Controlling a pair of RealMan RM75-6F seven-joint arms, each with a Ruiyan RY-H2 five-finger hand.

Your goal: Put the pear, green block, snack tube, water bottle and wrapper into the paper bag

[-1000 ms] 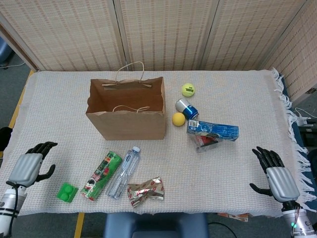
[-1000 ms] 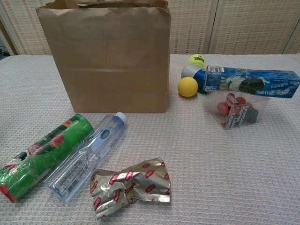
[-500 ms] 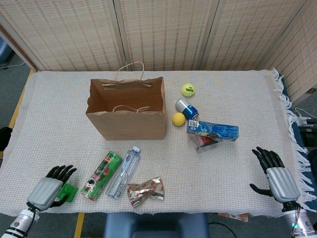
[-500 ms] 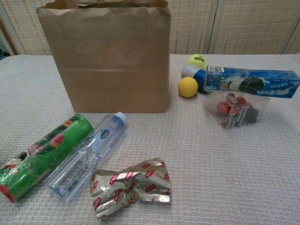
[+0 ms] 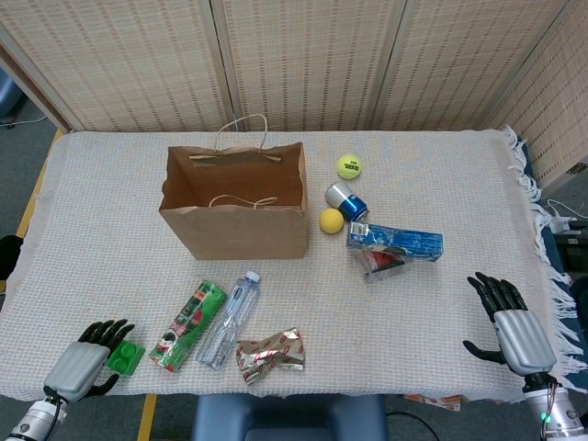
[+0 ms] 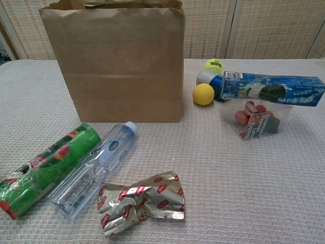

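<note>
Your left hand (image 5: 81, 362) rests by the green block (image 5: 123, 356), fingers touching it; grip unclear. Your right hand (image 5: 513, 322) waits spread, empty. Tube (image 5: 188, 323), bottle (image 5: 229, 319) and wrapper (image 5: 270, 354) lie near the bag (image 5: 235, 199); nothing looks bagged yet.

Paper bag (image 5: 235, 209) upright, open. Green block (image 5: 125, 357), snack tube (image 5: 189, 324), water bottle (image 5: 229, 319), crumpled wrapper (image 5: 270, 354) lie in front. Pear not discernible.

Matt brown paper bag (image 5: 234, 213), crinkled glossy foil wrapper (image 6: 141, 202), woven cloth table (image 5: 441, 303)
</note>
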